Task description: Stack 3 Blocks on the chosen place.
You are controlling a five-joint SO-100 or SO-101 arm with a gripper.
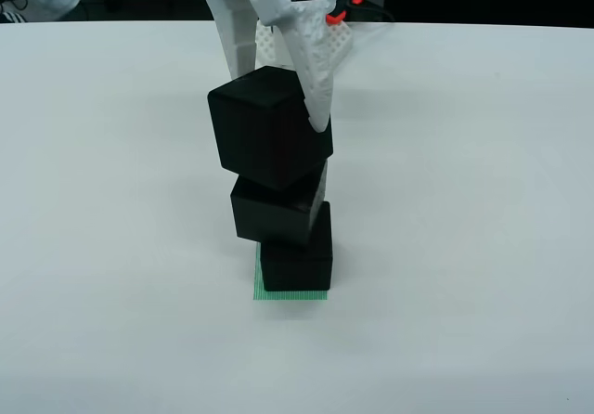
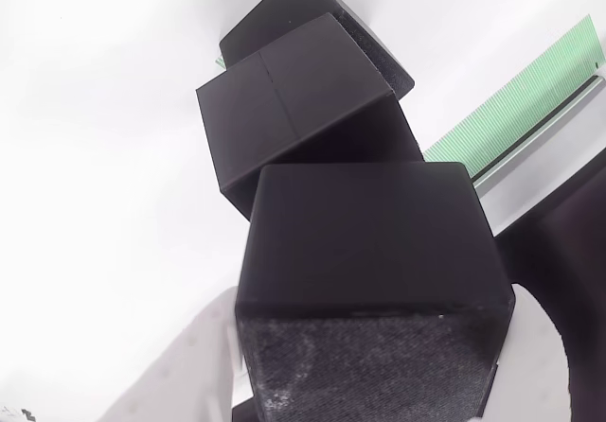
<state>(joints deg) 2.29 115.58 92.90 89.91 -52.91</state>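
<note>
Blocks stand three high on a white table (image 1: 483, 247), and in the view from the front the pile sits a little toward 9 o'clock of the picture's middle. Largest in that view is the top block (image 1: 267, 126), tilted and turned so that one corner points at the camera; it overhangs the one below toward 9 o'clock. A white gripper (image 1: 278, 108) comes down from 12 o'clock and grasps this top block, one finger (image 1: 314, 80) pressed along its 3 o'clock side and the other behind it near 11 o'clock. Under it the middle block (image 1: 277, 208) is also twisted and leans out toward 9 o'clock of the bottom block (image 1: 297, 258), which rests flat on the green square patch (image 1: 278, 293). Green shows as a narrow strip along the bottom block's 6 o'clock and 9 o'clock edges.

From the view that rides on the gripper, the held top block (image 2: 369, 252) is nearest, the middle block (image 2: 284, 100) lies toward 11 o'clock of it, and the bottom block (image 2: 379, 58) peeks out at 12 o'clock. Whether the top block touches the middle one cannot be told for sure. A striped green surface (image 2: 516, 100) lies at 2 o'clock.
</note>
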